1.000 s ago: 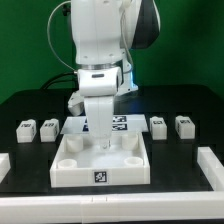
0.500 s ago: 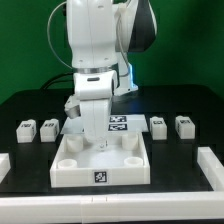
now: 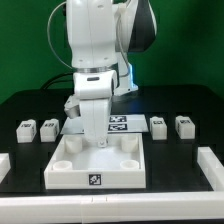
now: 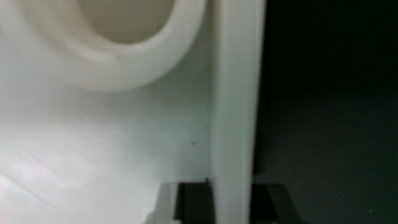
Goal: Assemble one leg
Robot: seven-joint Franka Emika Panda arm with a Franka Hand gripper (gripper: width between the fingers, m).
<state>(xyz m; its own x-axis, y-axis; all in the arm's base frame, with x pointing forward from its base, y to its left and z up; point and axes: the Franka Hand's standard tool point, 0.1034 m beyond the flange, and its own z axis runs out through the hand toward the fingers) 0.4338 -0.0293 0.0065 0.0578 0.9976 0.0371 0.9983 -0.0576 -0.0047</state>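
The gripper reaches down into the large white tray at its back wall. In the wrist view the gripper is shut on that thin upright wall, with a dark fingertip on either side of it. A round corner socket lies just beyond. Four small white legs stand on the black table, none of them held: two on the exterior view's left and two on its right.
The marker board lies flat behind the tray, partly hidden by the arm. A low white rail runs along the table's front, with raised ends at the exterior view's left and right.
The jaws have closed from wide open onto the tray's wall. The tray has shifted slightly toward the front and the exterior view's left.
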